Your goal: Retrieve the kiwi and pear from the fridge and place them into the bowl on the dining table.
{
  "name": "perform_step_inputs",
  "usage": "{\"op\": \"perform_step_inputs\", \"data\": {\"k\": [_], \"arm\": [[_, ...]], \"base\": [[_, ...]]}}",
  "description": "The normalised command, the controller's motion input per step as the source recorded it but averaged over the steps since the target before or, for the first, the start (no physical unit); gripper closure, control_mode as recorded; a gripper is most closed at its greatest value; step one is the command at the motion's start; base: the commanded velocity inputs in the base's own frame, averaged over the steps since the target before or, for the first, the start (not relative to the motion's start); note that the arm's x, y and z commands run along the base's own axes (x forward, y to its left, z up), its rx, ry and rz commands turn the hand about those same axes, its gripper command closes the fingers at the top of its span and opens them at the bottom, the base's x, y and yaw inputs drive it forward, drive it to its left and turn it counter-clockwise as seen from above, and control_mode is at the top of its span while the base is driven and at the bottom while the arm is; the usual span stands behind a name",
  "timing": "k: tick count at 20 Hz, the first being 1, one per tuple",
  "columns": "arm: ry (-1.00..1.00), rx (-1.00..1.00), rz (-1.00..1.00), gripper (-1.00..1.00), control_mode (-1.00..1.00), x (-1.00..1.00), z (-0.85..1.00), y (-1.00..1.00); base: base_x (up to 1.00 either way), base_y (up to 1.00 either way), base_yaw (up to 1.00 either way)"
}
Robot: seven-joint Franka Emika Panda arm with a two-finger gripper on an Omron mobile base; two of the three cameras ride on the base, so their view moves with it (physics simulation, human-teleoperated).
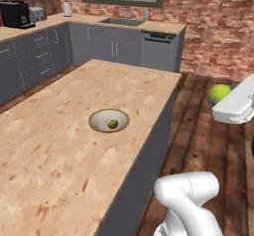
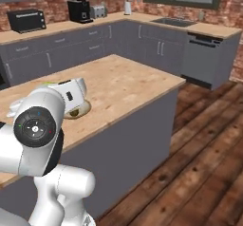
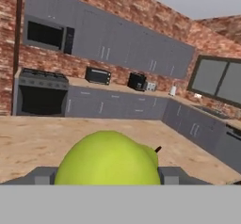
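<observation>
Gripper (image 3: 107, 178) clamped on the pear (image 3: 109, 159), held off the right side of the dining table (image 1: 59, 146); kiwi (image 1: 113, 124) lies in the bowl (image 1: 97, 116) on the tabletop

The arm (image 2: 47, 139) is glossy white, built of rounded, tube-like links with smooth bulging elbows. One joint ends in a dark round cap (image 2: 36, 126) ringed in black, with a small hub at its centre and tiny red, green and blue dots around the rim. The hand (image 1: 237, 103) is a white, boxy block with rounded edges and a small dark rectangular mark on its side
</observation>
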Motion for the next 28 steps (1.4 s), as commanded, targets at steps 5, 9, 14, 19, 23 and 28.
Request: {"op": "perform_step_inputs", "data": {"k": [5,9,14,19,23,28], "arm": [[0.0,0.0,0.0,1.0,1.0,0.0,0.0,0.0],[0.0,0.0,0.0,1.0,1.0,0.0,0.0,0.0],[0.0,0.0,0.0,1.0,1.0,0.0,0.0,0.0],[0.0,0.0,0.0,1.0,1.0,0.0,0.0,0.0],[0.0,0.0,0.0,1.0,1.0,0.0,0.0,0.0],[0.0,0.0,0.0,1.0,1.0,0.0,0.0,0.0]], "base": [[0.32,0.01,0.42],[0.36,-0.01,0.38],[0.32,-0.14,0.32],[0.33,-0.11,0.31],[0.37,-0.16,0.31],[0.39,-0.26,0.3]]}}
